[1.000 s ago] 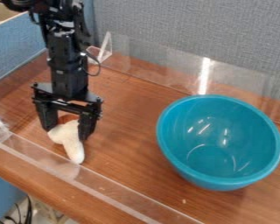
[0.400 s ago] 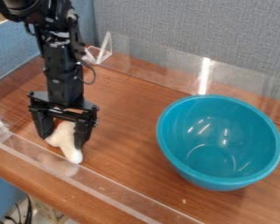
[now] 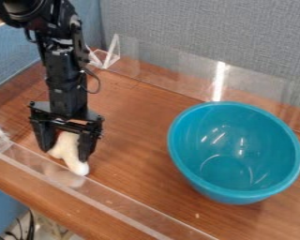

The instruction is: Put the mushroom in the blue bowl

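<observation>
Mushroom [image 3: 70,155]: small cream toy, lay on the desk [image 3: 140,112] at left, well apart from the blue bowl [image 3: 234,150]. Probably light, rigid, smooth. Best taken across the thick stem. Hand [image 3: 67,142]: spread wide, straddling it, nothing grasped.

The gripper [image 3: 67,137] now sits lower and slightly further toward the left of the frame than a second ago, its black arm shifted the same way. Its open fingers [image 3: 93,141] now straddle the mushroom [image 3: 71,154] more closely, covering more of its upper part. The mushroom's lower end appears in about the same place near the front edge.
</observation>
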Controlling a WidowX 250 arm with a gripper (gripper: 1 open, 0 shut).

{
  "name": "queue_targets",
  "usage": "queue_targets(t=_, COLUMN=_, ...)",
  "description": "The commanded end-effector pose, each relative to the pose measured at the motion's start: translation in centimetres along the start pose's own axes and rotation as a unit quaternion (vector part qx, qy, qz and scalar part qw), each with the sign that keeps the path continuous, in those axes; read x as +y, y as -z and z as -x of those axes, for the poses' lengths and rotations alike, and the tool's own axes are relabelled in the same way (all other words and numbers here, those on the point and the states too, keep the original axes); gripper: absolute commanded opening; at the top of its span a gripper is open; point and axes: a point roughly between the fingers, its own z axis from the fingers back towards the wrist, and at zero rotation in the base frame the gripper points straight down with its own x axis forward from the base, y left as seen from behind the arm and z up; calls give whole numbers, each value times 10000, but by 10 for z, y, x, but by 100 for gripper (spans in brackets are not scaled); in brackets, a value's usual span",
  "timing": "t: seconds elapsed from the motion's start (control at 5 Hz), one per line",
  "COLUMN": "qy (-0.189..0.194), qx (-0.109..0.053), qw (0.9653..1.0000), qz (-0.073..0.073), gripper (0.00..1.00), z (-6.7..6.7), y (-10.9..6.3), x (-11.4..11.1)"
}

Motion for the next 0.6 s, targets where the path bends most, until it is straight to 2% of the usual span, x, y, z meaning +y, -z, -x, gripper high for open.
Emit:
queue_targets(t=0.0, qy=-37, qx=-102, qw=9999, qz=26, gripper=100, z=-3, y=2, x=3)
queue_targets(t=0.2, qy=-43, qx=-101, qw=9999, qz=46, gripper=0, z=-3, y=4, x=3)
queue_targets(t=0.4, qy=-7, qx=-150, qw=9999, qz=68, gripper=0, z=-1, y=-3, x=3)
